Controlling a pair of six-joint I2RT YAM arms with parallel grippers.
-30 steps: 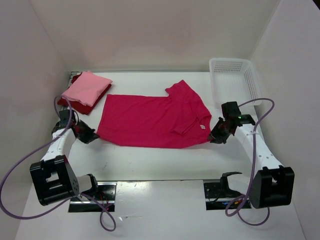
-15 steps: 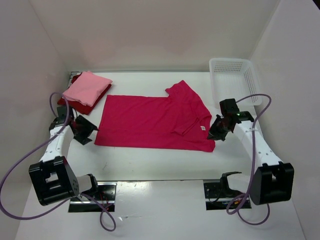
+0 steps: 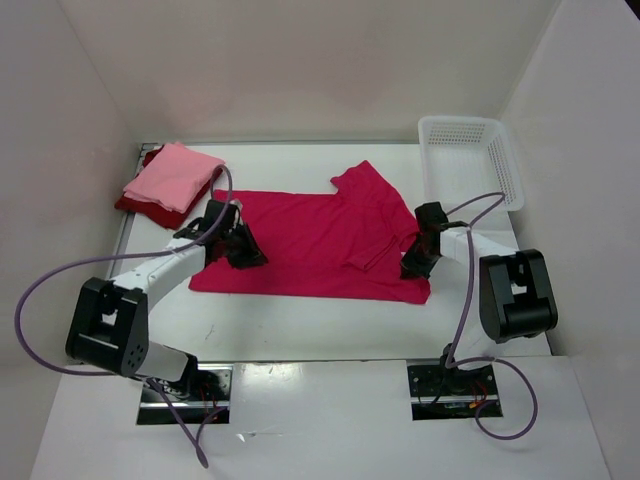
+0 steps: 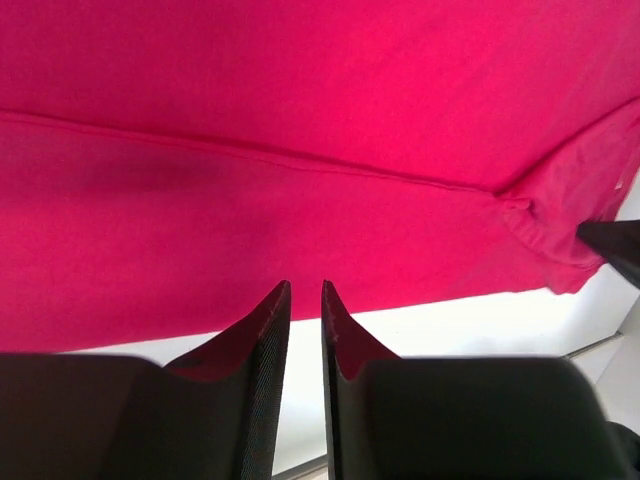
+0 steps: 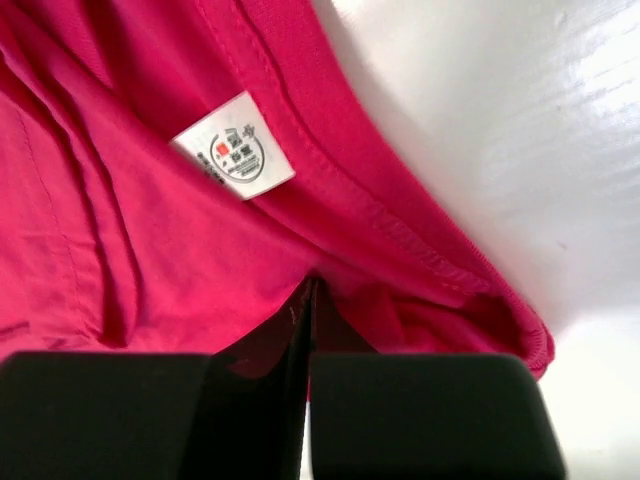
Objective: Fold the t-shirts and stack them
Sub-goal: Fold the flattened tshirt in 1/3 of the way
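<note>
The crimson t-shirt [image 3: 310, 245] lies flat mid-table. It looks soft, light and limp, best pinched at its edges. Far left, the pink shirt [image 3: 172, 175] rests folded on the dark red shirt [image 3: 140, 208]. The left gripper [image 3: 241, 251] is narrowly parted and empty by the near edge. The right gripper [image 3: 411, 267] is closed at the collar.

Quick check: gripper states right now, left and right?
Left gripper: open a crack over the crimson t-shirt, holding nothing.
Right gripper: shut on the crimson t-shirt's edge.
</note>
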